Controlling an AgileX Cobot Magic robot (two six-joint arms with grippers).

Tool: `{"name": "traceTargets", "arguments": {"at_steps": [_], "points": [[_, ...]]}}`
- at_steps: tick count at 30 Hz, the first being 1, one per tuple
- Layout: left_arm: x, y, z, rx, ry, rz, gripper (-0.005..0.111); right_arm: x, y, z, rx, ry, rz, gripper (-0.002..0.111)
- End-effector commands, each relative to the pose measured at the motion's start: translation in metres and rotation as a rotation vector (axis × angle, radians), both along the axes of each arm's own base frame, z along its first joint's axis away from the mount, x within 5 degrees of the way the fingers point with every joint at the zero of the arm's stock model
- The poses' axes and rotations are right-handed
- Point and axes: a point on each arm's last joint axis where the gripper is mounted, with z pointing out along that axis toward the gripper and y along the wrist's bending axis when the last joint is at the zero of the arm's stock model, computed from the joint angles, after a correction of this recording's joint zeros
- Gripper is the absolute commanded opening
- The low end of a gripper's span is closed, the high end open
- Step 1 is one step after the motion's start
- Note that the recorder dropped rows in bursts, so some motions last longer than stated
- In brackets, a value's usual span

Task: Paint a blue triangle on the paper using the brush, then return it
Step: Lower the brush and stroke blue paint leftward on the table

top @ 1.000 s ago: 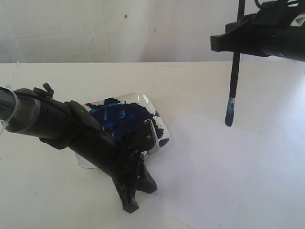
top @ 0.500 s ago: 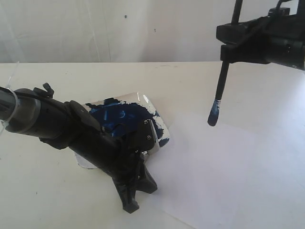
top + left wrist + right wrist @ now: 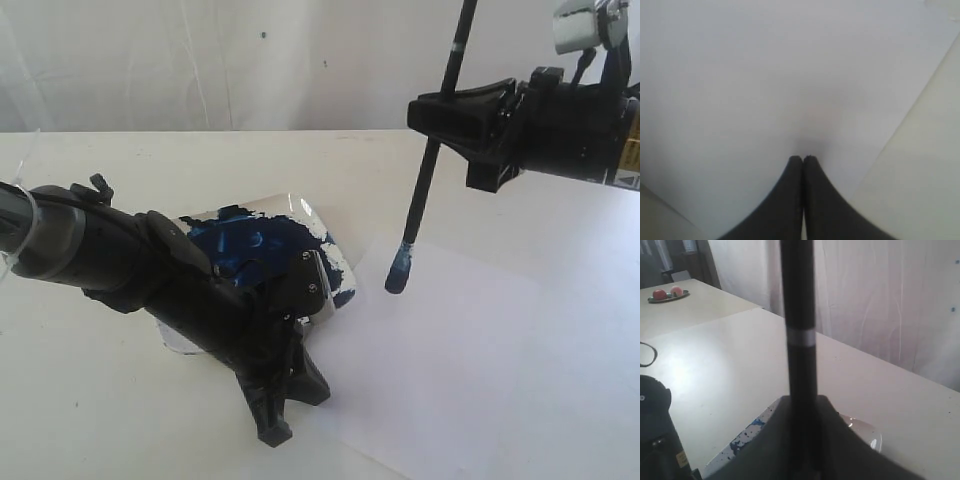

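Observation:
My right gripper [image 3: 437, 113] is shut on the black brush [image 3: 423, 195] and holds it nearly upright, tilted, above the table. The brush's blue-stained tip [image 3: 399, 270] hangs over the far left corner of the white paper [image 3: 470, 370], right of the dish [image 3: 335, 262] of dark navy paint. In the right wrist view the brush [image 3: 800, 325] with its white band rises between the fingers. My left gripper [image 3: 285, 410] is shut, its tips resting on the paper's edge; the left wrist view shows the left gripper [image 3: 803, 159] on the paper [image 3: 740, 90]. No blue triangle shows on the paper.
The left arm [image 3: 150, 270] lies across the front of the dish and hides part of it. A small plate with red fruit [image 3: 667, 294] sits on a far table in the right wrist view. A white wall stands behind the table.
The right arm has swung left and turned, carrying the brush toward the dish; its tip has moved left and a little lower, to the paper's corner. The left arm has stayed still.

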Motion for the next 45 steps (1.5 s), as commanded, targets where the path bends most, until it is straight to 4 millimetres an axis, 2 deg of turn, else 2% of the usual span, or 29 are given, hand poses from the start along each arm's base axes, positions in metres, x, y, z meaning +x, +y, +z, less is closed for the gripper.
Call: {"name": "traceTargets", "arguments": {"at_steps": [1,5,7,13,28,45], "points": [[-0.002,-0.002,0.004,-0.009,0.002,-0.002,0.000,0.006,-0.001,-0.015,-0.004,0.000,0.047,0.000],[-0.002,-0.002,0.004,-0.009,0.002,-0.002,0.000,0.017,0.001,-0.036,-0.006,0.060,0.044,0.000],[-0.002,-0.002,0.004,-0.009,0.002,-0.002,0.000,0.020,0.003,-0.046,-0.017,0.018,0.077,0.000],[-0.002,-0.002,0.004,-0.009,0.002,-0.002,0.000,0.024,0.004,-0.058,-0.009,0.022,0.094,0.000],[-0.002,-0.002,0.004,-0.009,0.002,-0.002,0.000,0.025,0.004,-0.062,-0.022,0.033,0.091,0.000],[-0.002,-0.002,0.004,-0.009,0.002,-0.002,0.000,0.029,-0.004,-0.065,-0.154,0.030,0.000,0.000]]}}
